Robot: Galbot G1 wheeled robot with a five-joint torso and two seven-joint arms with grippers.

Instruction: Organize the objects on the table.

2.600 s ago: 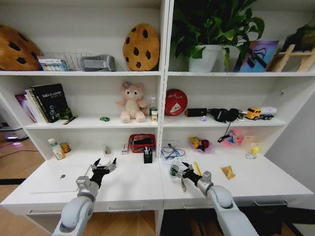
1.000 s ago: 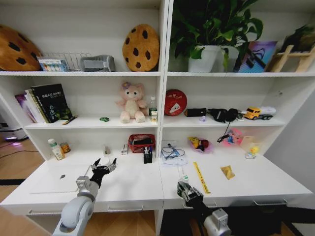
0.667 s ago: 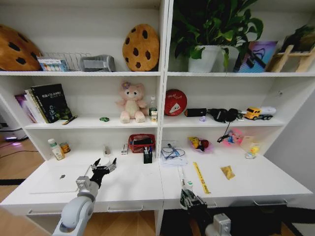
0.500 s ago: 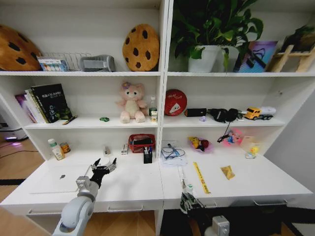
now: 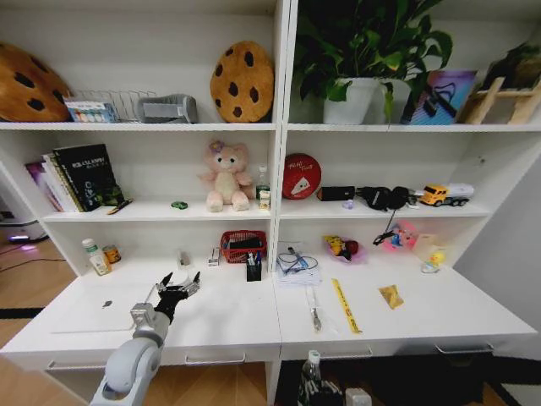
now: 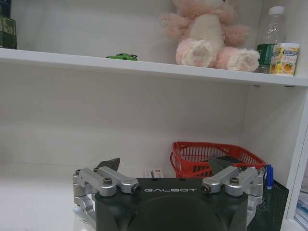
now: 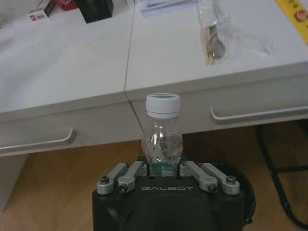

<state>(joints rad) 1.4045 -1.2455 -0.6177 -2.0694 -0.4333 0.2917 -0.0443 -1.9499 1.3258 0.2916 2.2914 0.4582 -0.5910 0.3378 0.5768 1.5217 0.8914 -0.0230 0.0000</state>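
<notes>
Right gripper (image 7: pixel 162 169) clamps one clear bottle (image 7: pixel 162 132) upright, below the bench (image 5: pixel 228 317) front edge at 6 o'clock. Left gripper (image 5: pixel 177 286) hovers wide open over the bench at 9 o'clock, beside one silver laptop (image 5: pixel 93 311).

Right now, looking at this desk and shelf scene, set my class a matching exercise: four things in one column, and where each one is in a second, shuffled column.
Things
1. clear bottle
2. pink plush bear
3. red basket
4. left gripper

Places
A. on the middle shelf
B. open, hovering over the white desk
C. at the back of the desk top
D. held in the right gripper, below the desk's front edge

Pairs: 1-D, 2-A, 3-C, 4-B
</notes>
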